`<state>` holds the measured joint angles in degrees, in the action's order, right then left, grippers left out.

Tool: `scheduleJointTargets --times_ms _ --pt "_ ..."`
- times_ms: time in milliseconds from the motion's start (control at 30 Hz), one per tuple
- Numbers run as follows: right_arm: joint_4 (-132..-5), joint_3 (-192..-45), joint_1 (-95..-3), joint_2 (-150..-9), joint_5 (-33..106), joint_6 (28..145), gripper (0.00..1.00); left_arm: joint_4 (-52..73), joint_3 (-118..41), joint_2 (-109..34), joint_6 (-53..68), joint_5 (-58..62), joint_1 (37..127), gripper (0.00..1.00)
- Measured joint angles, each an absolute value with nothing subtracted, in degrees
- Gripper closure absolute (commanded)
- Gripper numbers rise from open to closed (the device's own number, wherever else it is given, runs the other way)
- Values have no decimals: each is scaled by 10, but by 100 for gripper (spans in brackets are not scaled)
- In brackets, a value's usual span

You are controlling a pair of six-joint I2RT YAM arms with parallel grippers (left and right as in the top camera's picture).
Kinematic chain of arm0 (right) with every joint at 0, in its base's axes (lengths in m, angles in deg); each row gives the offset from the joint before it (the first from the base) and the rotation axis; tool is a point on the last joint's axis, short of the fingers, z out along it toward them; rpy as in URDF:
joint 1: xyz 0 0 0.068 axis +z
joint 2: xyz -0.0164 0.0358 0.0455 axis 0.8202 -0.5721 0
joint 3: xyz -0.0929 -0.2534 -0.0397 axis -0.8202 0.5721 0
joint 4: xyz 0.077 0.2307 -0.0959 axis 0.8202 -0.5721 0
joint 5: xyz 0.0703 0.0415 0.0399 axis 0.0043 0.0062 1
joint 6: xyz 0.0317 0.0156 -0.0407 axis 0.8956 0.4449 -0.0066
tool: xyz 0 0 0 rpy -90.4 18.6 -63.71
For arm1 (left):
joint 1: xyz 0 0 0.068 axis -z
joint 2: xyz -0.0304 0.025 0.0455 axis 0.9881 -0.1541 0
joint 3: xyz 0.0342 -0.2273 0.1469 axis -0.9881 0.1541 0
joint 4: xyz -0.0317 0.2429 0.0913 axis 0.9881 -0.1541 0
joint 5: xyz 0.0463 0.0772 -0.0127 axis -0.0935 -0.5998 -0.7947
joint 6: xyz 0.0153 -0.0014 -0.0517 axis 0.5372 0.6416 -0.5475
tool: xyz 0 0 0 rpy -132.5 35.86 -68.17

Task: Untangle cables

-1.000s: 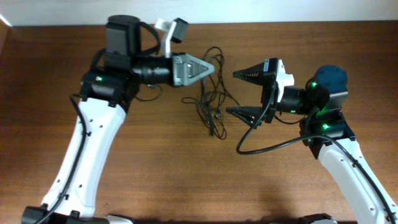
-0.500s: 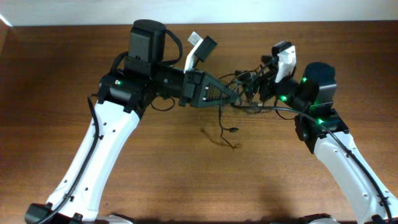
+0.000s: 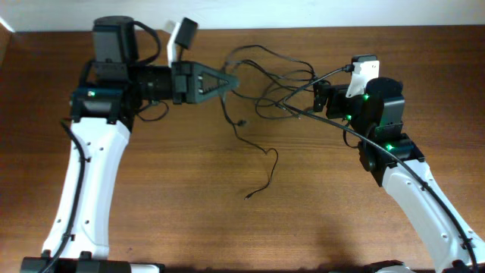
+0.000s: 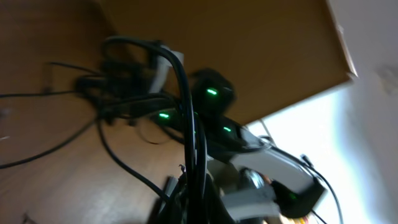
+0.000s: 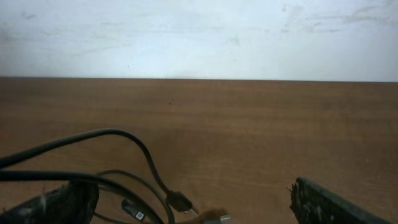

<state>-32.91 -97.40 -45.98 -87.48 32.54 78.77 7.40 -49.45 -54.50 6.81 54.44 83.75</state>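
The cables are thin, smooth black cords, limp and round. They lie in open loops over the far middle of the brown wood-grain bench. The loose tangle is longest from left to right and spans the gap between the two hands, the cords crossing one another several times.

One single strand leaves the tangle near the left hand and runs toward the near edge. It bends through a sharp kink partway along, and its free end lies on bare wood, well apart from the rest. A small plug sits on a short branch just below the left hand.

The left hand is a dark, tapering wedge pointing right, its jaws closed on the cables at the left end of the tangle. In the left wrist view the cords rise out of it in a tight bundle, too blurred for detail.

The right hand faces the far wall, a matt white surface. Its ribbed black fingers stand wide apart and grip nothing. Several cords curve across the bench between them, and one ends in a small dark plug pointing right and toward the camera.
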Motion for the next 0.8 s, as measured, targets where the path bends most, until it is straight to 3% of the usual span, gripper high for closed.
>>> scheduleJointTargets --times_ms 167,533,567,600,633,667,700,800 --pt "-331 -974 -460 -875 321 787 1 3 -495 -545 71 421 809 99" --pt "-325 -974 -460 -876 315 787 1 -190 -495 -546 74 -212 809 100" --pt "-324 -974 -460 -876 315 788 1 -192 -495 -546 74 -251 809 94" --pt "-324 -974 -460 -876 315 792 1 -193 -495 -546 74 -283 809 80" --pt "-324 -974 -460 -876 315 796 1 -193 -495 -546 76 -298 809 55" --pt "-325 -974 -460 -876 315 801 1 -193 -495 -546 76 -309 809 10" --pt "-327 -974 -460 -876 315 802 1 -193 -495 -546 78 -321 809 1" --pt "-340 -974 -460 -876 315 805 1 -193 -495 -546 80 -333 809 1"
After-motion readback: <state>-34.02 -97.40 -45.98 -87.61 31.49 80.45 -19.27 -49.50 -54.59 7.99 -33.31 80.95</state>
